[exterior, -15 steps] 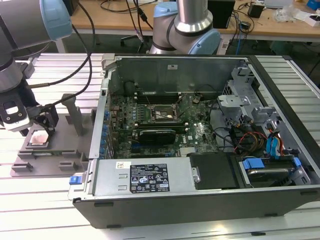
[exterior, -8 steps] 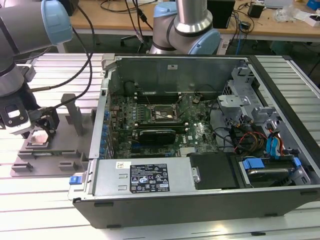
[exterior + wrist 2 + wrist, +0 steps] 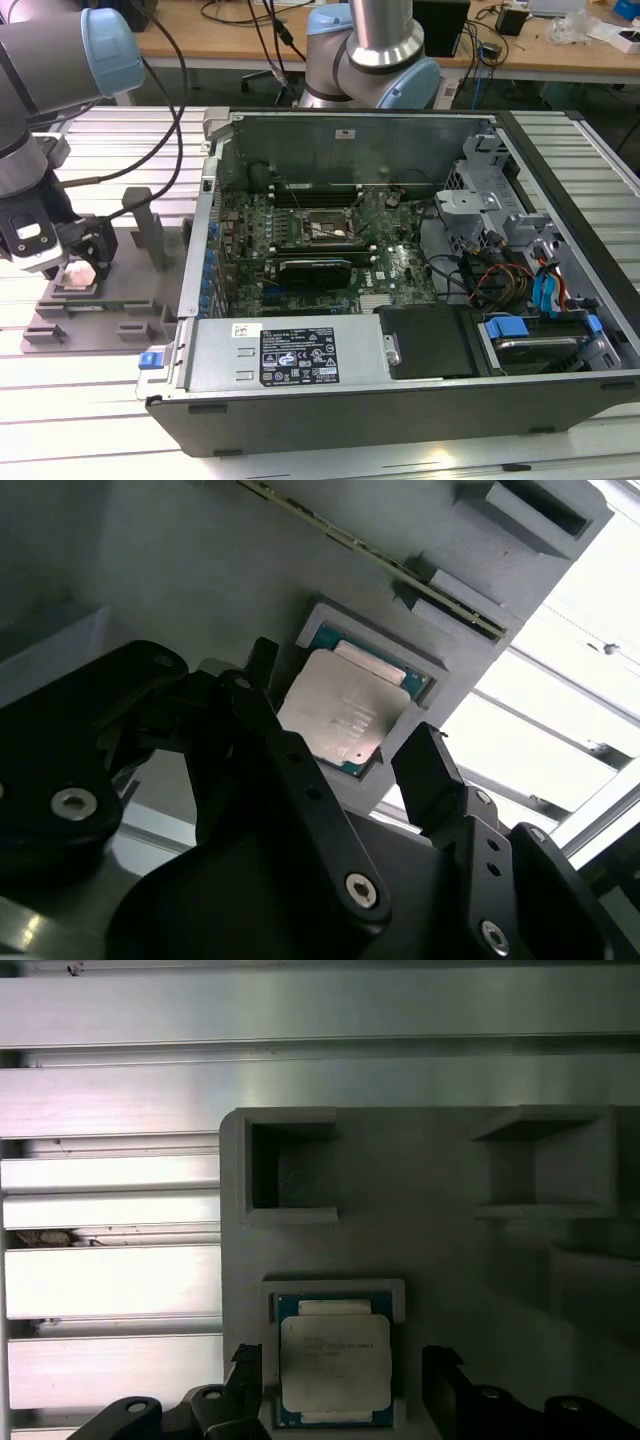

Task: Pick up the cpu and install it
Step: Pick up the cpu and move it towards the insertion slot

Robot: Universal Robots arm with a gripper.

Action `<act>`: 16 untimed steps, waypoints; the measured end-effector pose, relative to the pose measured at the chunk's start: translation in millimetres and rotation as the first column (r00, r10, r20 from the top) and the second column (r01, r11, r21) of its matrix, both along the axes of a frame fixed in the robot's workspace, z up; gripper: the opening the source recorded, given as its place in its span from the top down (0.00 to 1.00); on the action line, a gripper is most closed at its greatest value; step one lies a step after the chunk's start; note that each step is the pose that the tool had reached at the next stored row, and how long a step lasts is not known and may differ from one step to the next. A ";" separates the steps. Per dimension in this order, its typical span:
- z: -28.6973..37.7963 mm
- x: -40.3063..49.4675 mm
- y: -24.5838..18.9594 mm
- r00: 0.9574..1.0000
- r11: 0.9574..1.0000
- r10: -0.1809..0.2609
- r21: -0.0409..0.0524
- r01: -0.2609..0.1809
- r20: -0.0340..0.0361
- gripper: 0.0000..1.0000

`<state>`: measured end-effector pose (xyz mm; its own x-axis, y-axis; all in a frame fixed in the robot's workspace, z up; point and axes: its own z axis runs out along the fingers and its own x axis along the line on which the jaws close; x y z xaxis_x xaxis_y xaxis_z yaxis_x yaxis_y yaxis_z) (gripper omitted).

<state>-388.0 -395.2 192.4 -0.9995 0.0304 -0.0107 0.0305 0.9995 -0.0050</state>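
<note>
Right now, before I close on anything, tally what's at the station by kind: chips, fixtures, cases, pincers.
cpu: 1
grey fixture: 1
open computer case: 1
pincer: 1, open, a finger on either side of the cpu
Total: 4

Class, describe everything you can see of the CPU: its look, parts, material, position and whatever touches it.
The cpu is a small flat square chip: a dull silver metal lid with faint print, on a thin green board. It lies flat, lid up, seated in a square recess of the grey plastic fixture. The tool is open, one finger either side of it with gaps showing in both wrist views, so only the fixture seems to touch it.
</note>
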 end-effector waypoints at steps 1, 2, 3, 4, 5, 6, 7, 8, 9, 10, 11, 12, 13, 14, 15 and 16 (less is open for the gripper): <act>-0.7 0.0 0.3 1.000 1.000 0.000 0.000 0.000 0.000 0.26; -1.2 -0.1 0.5 1.000 1.000 0.000 0.000 0.000 0.000 0.26; -1.2 -0.1 0.5 1.000 1.000 0.000 0.000 0.000 0.000 0.26; -1.2 -0.1 0.5 1.000 1.000 0.000 0.000 0.000 0.000 0.26; -1.4 -0.1 0.6 1.000 1.000 0.000 0.000 0.000 -0.001 0.26; -1.7 0.0 0.6 1.000 1.000 0.000 0.001 0.000 -0.013 0.26; -1.7 0.0 0.6 1.000 1.000 0.000 0.001 0.000 -0.024 0.26; -1.6 -0.2 0.6 1.000 1.000 0.000 0.000 0.000 -0.024 0.26; -1.6 -0.1 0.5 1.000 1.000 0.000 0.000 0.000 -0.025 0.26; -1.5 -0.1 0.5 1.000 1.000 0.000 0.000 0.000 -0.025 0.26; -1.6 0.0 0.6 1.000 1.000 0.000 0.000 0.000 -0.025 0.26; -1.6 0.1 0.9 1.000 1.000 0.003 -0.004 -0.004 -0.025 0.26; -1.6 0.1 1.3 1.000 1.000 0.011 -0.010 -0.011 -0.025 0.26; -1.6 0.1 1.8 1.000 1.000 0.015 -0.014 -0.015 -0.025 0.26; -1.6 0.1 2.9 1.000 1.000 0.019 -0.014 -0.019 -0.025 0.26; -1.6 0.2 5.0 0.999 1.000 0.022 -0.014 -0.022 -0.025 0.26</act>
